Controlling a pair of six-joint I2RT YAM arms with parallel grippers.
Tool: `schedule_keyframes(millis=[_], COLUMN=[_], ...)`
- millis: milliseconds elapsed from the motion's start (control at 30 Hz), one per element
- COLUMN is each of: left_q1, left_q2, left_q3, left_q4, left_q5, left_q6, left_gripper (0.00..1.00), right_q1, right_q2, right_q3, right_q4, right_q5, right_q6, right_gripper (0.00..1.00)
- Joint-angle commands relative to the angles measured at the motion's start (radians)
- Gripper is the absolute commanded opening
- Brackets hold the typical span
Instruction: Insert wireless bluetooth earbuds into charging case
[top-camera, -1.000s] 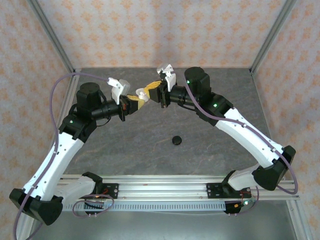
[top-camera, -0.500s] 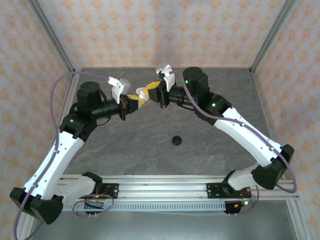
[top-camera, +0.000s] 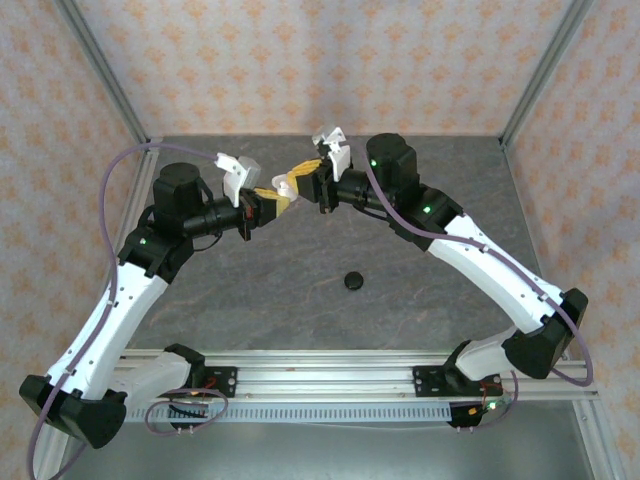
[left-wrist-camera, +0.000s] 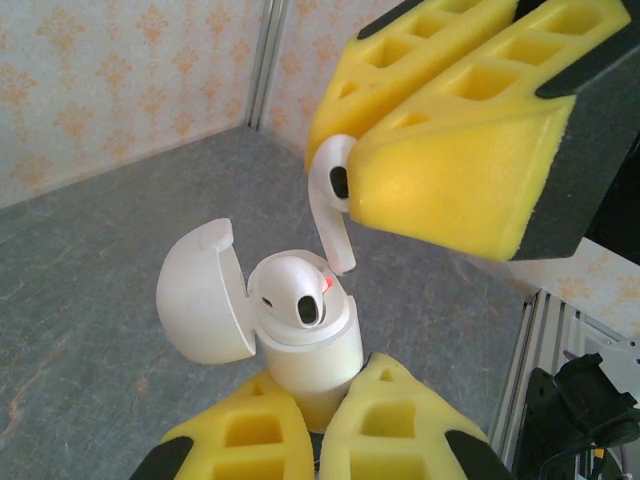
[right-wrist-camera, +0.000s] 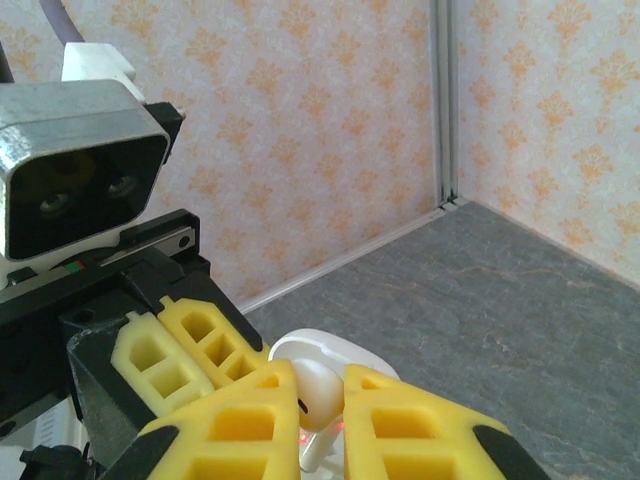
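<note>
White earbud (left-wrist-camera: 330, 195) tight in right claw (right-wrist-camera: 318, 402), open case (left-wrist-camera: 305, 340) tight in left claw (left-wrist-camera: 322, 388), aloft.

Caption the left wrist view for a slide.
Left pincer grips the open white charging case, one earbud seated; right pincer holds a second white earbud stem-down just above it.

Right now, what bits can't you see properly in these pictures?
Top view: the small black thing on the table is too small to name.
Left wrist view: the bottom of the white case is hidden by the fingers of the left gripper.
Right wrist view: the white earbud is partly hidden by the fingers of the right gripper.
</note>
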Motion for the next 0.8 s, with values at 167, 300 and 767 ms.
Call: schedule_keyframes(millis=[167,300,767], left_q1=[-0.006,-0.006,-0.006], left_q2=[-0.021,-0.026,-0.035], left_q3=[0.032,0.032,0.017], left_q4=[0.016,0.016,0.019], left_q5=[0.026,0.021,-0.003], left_q6=[-0.005,-0.006,-0.004], left_gripper=[0.00,0.00,0.00], right_q1=[0.004,0.005,0.005], right_q2=[0.018,0.018,-0.028], right_q3=[0.029,0.023,-0.027], right_q4=[0.071,0.070,0.057], right_q5=[0.006,-0.013,-0.016], right_q6=[-0.015,-0.004,0.021], right_gripper=[0.14,0.14,0.14])
